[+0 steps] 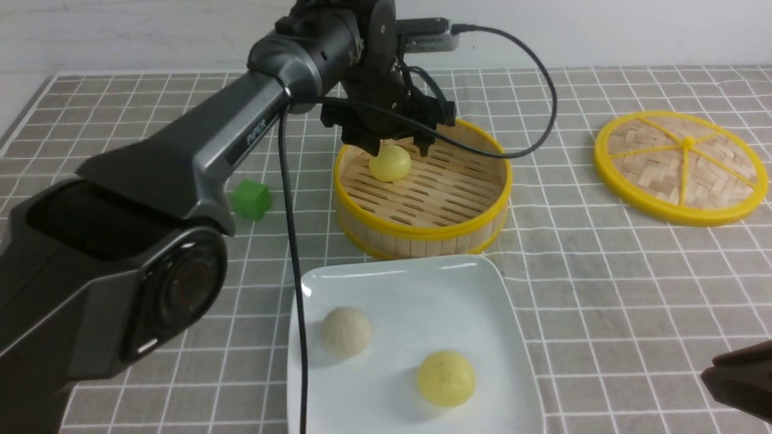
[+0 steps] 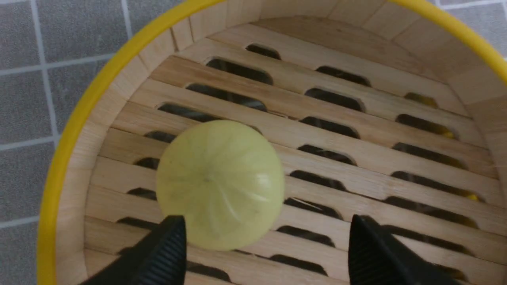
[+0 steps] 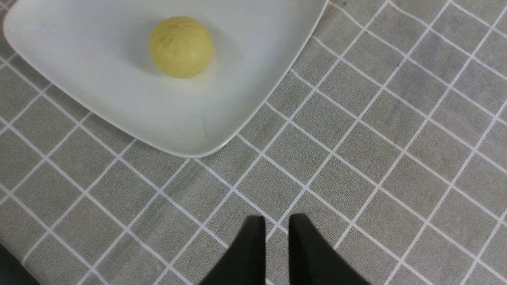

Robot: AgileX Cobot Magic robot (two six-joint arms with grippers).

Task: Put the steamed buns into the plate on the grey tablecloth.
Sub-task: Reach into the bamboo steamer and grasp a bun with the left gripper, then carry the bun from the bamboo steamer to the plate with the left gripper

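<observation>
One pale yellow steamed bun lies in the bamboo steamer. My left gripper hangs just above it, open wide, with the bun off to one finger's side and nothing gripped. The white square plate sits on the grey tablecloth and holds a beige bun and a yellow bun. My right gripper hovers over bare cloth beside the plate's corner, its fingers slightly apart and empty.
A green cube stands left of the steamer. The round woven lid lies flat at the far right. My left arm's cable drapes across the plate's left edge. A dark part of my right arm shows at the front view's bottom right corner.
</observation>
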